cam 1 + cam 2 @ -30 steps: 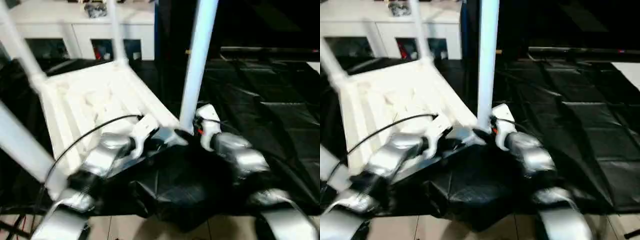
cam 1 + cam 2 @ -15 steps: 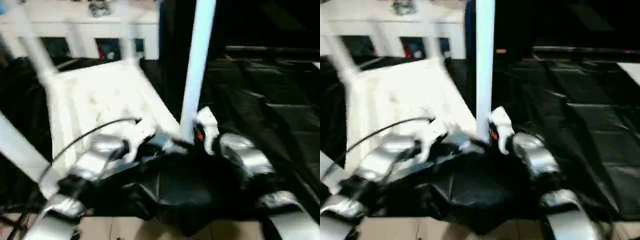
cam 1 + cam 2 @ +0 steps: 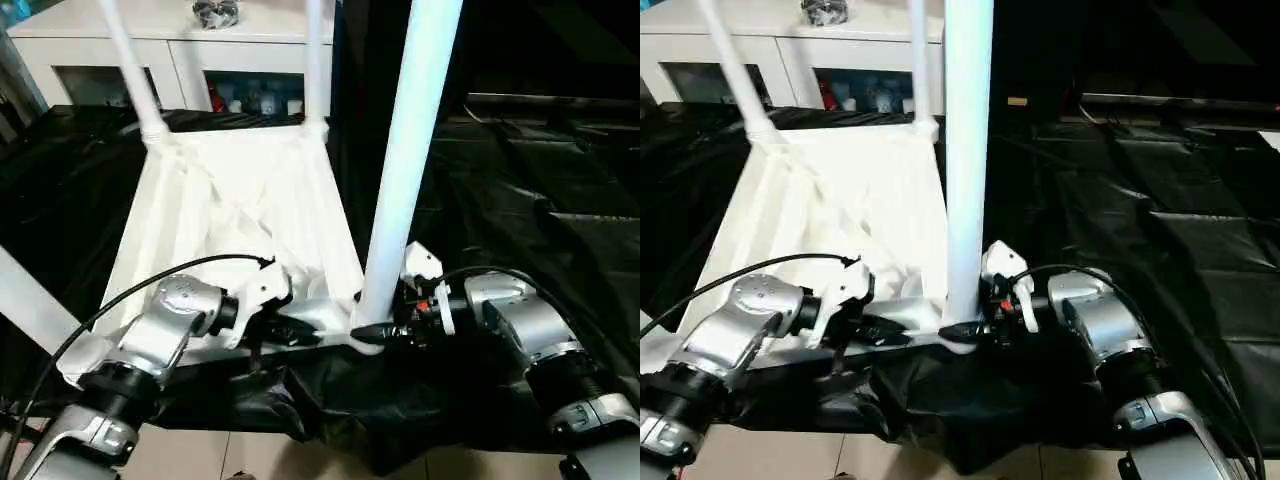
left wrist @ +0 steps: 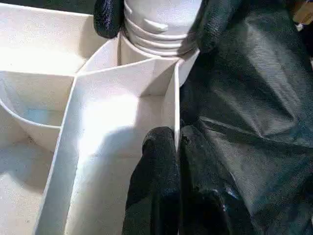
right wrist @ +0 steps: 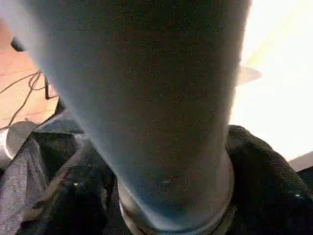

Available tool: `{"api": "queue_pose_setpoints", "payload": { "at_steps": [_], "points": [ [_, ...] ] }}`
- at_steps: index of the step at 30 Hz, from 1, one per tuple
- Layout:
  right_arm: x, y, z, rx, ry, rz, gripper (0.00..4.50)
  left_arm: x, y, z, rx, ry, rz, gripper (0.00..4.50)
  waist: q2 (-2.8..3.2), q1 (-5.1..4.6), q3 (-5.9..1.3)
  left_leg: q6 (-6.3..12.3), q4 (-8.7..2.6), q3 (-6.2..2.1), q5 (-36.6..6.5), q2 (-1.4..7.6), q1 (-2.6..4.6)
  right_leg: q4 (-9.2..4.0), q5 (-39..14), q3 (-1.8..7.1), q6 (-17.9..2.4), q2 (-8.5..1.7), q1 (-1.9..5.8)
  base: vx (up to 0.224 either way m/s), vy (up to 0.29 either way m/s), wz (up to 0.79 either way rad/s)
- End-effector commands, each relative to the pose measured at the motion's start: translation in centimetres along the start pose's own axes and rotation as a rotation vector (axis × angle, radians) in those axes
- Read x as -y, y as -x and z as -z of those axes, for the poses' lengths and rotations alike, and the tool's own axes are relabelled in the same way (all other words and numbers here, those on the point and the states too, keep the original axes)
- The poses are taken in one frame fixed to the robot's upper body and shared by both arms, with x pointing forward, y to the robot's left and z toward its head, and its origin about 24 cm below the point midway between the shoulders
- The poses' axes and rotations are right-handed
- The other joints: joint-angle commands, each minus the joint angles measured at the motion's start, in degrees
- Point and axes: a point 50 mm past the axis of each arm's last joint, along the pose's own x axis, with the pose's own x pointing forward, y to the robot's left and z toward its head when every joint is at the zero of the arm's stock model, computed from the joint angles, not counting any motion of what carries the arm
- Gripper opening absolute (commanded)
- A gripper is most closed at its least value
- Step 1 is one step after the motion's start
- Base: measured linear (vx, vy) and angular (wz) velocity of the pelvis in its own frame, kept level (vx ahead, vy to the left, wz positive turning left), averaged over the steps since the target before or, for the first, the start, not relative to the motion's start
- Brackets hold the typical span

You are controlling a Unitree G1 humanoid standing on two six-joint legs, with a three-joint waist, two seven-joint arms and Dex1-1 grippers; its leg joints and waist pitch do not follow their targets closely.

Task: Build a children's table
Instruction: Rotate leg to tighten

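We have the white plastic rectangular tabletop (image 3: 235,215) lying underside-up on the black sheeting (image 3: 520,170), near edge at our arms. Left end effector (image 4: 168,147) is pinched narrow on the thin rim wall just beside the near right corner socket (image 4: 156,54). Right end effector (image 3: 385,332) is wrapped around the base of the long white tapered tube leg (image 3: 410,150) standing in that socket.

To do this step well: hold the rim steady with the left, keep the leg upright, and turn it squarely so the ribbed collar goes fully home.

Hard to make out: whether the collar is seated, since the right wrist view sits too close. All leg tops are cut off. A fourth leg (image 3: 30,300) at near left shows partly.
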Motion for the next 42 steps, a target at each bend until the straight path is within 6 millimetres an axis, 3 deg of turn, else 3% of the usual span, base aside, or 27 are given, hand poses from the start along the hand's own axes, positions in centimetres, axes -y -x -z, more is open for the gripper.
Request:
{"api": "queue_pose_setpoints", "payload": {
  "at_steps": [1,7,11,15,17,19,20,22,23,26,27,28,31,35,39,42],
  "points": [
    [-0.5,-0.8,0.1,-0.028,0.001,-0.039,2.95,0.8,-1.1,-1.1,0.036,-0.038,0.105,0.00,-0.22,-0.21,-3.06,2.72,-3.64,0.14,-13.7,1.32,0.21,-4.53,-14.4,2.40,-12.6,-2.98,2.82,0.000,0.000,0.00],
    [-0.6,-1.4,0.3,0.001,-0.016,-0.005,2.72,-0.1,-1.4,-1.0,0.033,-0.024,-0.016,0.00,-0.09,-0.18,-3.07,2.51,-3.60,0.16,-13.6,1.28,0.37,-4.52,-12.8,2.37,-13.0,-2.92,2.74,0.000,0.000,0.00],
    [-0.1,-2.4,0.4,0.046,-0.046,0.102,2.71,-1.3,-1.9,-1.5,0.075,0.024,-0.164,0.00,-0.27,-0.63,-2.73,1.29,-3.78,0.01,-16.1,1.01,0.39,-5.09,-19.4,2.37,-11.1,-3.04,2.73,0.000,0.000,0.00],
    [1.8,-4.3,1.0,0.093,-0.169,0.424,2.70,-3.1,-2.8,-2.6,0.120,0.112,-0.394,0.00,-0.54,-1.93,-2.47,0.13,-3.80,-0.33,-17.9,0.53,0.29,-6.01,-28.9,2.02,-7.5,-3.19,2.46,0.000,0.000,0.00],
    [2.2,-4.9,1.0,0.110,-0.214,0.495,2.70,-3.5,-3.0,-2.8,0.132,0.136,-0.450,0.00,-0.50,-2.33,-2.41,-0.11,-3.74,-0.50,-18.4,0.37,0.31,-6.31,-31.6,1.76,-6.4,-3.19,2.32,0.000,0.000,0.00],
    [2.7,-5.5,0.8,0.130,-0.265,0.578,2.70,-3.8,-3.4,-3.1,0.140,0.164,-0.506,0.00,-0.23,-2.46,-2.61,0.18,-3.63,-0.54,-18.1,0.31,0.33,-6.51,-31.9,1.78,-5.7,-3.26,2.23,0.000,0.000,0.00],
    [2.8,-5.9,0.7,0.138,-0.289,0.615,2.70,-3.8,-3.7,-3.2,0.141,0.169,-0.519,0.00,-0.42,-2.71,-2.59,0.49,-3.62,-0.50,-18.2,0.30,0.35,-6.64,-31.1,1.72,-6.0,-3.10,2.08,0.000,0.000,0.00],
    [3.0,-6.8,0.4,0.131,-0.301,0.667,2.70,-3.7,-4.3,-3.5,0.145,0.170,-0.532,0.00,-0.25,-3.07,-2.83,1.00,-3.71,-0.48,-17.1,0.47,0.08,-6.11,-26.6,1.88,-7.4,-2.97,2.21,0.000,0.000,0.00],
    [2.9,-7.0,0.3,0.131,-0.295,0.666,2.70,-3.6,-4.5,-3.5,0.147,0.169,-0.530,0.00,-0.25,-3.14,-2.87,1.29,-3.72,-0.39,-16.8,0.50,-0.02,-5.98,-24.7,1.90,-8.0,-2.89,2.28,0.000,0.000,0.00],
    [2.6,-7.6,-0.1,0.172,-0.320,0.598,3.39,-3.2,-5.0,-3.8,0.158,0.157,-0.481,0.00,-0.22,-3.02,-3.04,2.07,-3.64,-0.24,-15.9,0.52,-0.09,-5.63,-21.2,2.07,-9.3,-2.87,2.48,0.000,0.000,0.00],
    [2.6,-7.6,-0.2,0.182,-0.323,0.586,3.42,-3.1,-5.0,-3.7,0.154,0.162,-0.476,0.00,-0.46,-2.91,-3.13,2.52,-3.58,-0.15,-15.0,0.58,-0.12,-5.36,-19.4,2.12,-9.9,-2.89,2.58,0.000,0.000,0.00],
    [2.6,-7.6,-0.3,0.181,-0.317,0.584,3.49,-3.1,-5.0,-3.6,0.151,0.163,-0.478,0.00,-0.32,-2.92,-3.06,2.74,-3.60,-0.10,-14.5,0.60,-0.24,-5.31,-18.3,2.11,-10.4,-2.90,2.67,0.000,0.000,0.00],
    [2.7,-7.3,-0.4,0.167,-0.262,0.576,3.83,-3.0,-4.7,-3.2,0.139,0.155,-0.462,0.00,-0.30,-2.97,-2.88,2.60,-3.66,-0.07,-15.5,0.56,-0.11,-5.57,-20.6,2.05,-10.2,-2.96,2.58,0.000,0.000,0.00],
    [2.2,-6.0,-0.9,0.172,-0.146,0.448,3.87,-2.5,-3.8,-2.4,0.117,0.119,-0.388,0.00,-0.29,-2.92,-2.96,2.90,-3.67,-0.18,-15.9,0.65,-0.23,-5.61,-20.6,2.09,-9.6,-2.93,2.71,0.000,0.000,0.00],
    [0.5,-4.0,-0.6,0.117,0.000,0.201,3.87,-2.4,-2.4,-1.8,0.091,0.051,-0.300,0.00,-0.29,-2.49,-3.11,3.95,-3.50,0.03,-15.1,0.88,-0.04,-5.29,-16.7,2.27,-10.7,-2.83,2.67,0.000,0.000,0.00],
    [0.1,-3.4,-0.4,0.096,0.013,0.142,3.87,-2.2,-2.1,-1.7,0.089,0.040,-0.258,0.00,-0.32,-1.93,-3.11,4.39,-3.50,0.11,-13.2,1.04,-0.06,-4.82,-13.7,2.27,-12.3,-2.88,2.81,0.000,0.000,0.00]
  ]
}}
